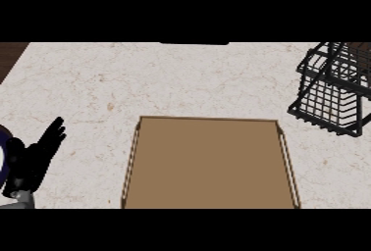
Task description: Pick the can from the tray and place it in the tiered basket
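A brown tray (210, 162) with thin raised rims lies on the counter in the lower middle of the head view; nothing stands on its visible surface. The black wire tiered basket (334, 88) stands at the far right, partly cut off by the view's edge. No can shows anywhere in view. My left hand (33, 157) rests at the left edge, fingers straight and pointing up, well apart from the tray. My right hand does not show.
The pale marble counter (145, 83) stretches behind and to both sides of the tray. A dark strip of wood shows at the far top left corner (11, 54).
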Controlling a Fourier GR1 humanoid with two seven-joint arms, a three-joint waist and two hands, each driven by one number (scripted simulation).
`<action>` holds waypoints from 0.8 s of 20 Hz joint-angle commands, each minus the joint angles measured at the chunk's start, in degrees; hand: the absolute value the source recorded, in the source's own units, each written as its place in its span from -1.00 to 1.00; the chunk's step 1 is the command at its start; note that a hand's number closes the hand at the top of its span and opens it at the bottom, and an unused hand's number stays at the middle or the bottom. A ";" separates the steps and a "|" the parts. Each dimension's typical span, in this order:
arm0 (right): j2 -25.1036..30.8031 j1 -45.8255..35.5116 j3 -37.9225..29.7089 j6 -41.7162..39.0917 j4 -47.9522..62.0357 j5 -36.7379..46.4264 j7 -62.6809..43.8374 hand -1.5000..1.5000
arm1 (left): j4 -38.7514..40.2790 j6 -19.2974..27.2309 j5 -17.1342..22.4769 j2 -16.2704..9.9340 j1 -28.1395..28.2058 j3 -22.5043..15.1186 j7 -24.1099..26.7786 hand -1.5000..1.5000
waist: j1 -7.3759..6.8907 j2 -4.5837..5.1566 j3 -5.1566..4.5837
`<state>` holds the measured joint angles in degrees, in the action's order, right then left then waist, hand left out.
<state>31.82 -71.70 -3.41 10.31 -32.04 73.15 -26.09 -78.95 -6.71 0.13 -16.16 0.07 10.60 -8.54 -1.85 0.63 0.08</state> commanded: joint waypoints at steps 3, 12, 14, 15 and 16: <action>4.86 -2.05 1.53 -3.92 3.76 1.98 8.32 1.00 | 1.35 -1.14 0.58 -0.32 2.98 1.37 2.32 0.00 | 0.66 -0.35 -0.11; 4.66 -6.70 2.12 -8.02 12.36 4.80 10.45 1.00 | -0.12 -1.17 0.26 -0.30 1.50 0.99 -0.32 0.00 | 0.15 -0.12 -0.08; 5.06 -9.13 0.09 -11.86 15.72 3.65 6.96 1.00 | -0.65 -0.50 -0.52 0.59 0.74 -0.20 -1.07 0.00 | -0.57 0.16 -0.07; 3.94 -5.39 -1.60 -10.84 16.36 1.87 5.26 1.00 | -0.39 -1.65 0.66 -0.20 0.99 0.80 -0.27 0.00 | -0.19 0.07 -0.06; 6.33 -6.60 -1.73 -15.66 17.02 1.56 6.82 1.00 | -1.14 0.47 -0.65 0.64 0.98 0.42 -0.98 0.00 | 0.35 -0.19 -0.07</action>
<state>36.76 -78.29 -3.02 -0.08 -18.34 76.36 -18.18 -79.50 -7.25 0.05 -15.91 0.88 11.12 -8.31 -1.86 0.51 0.11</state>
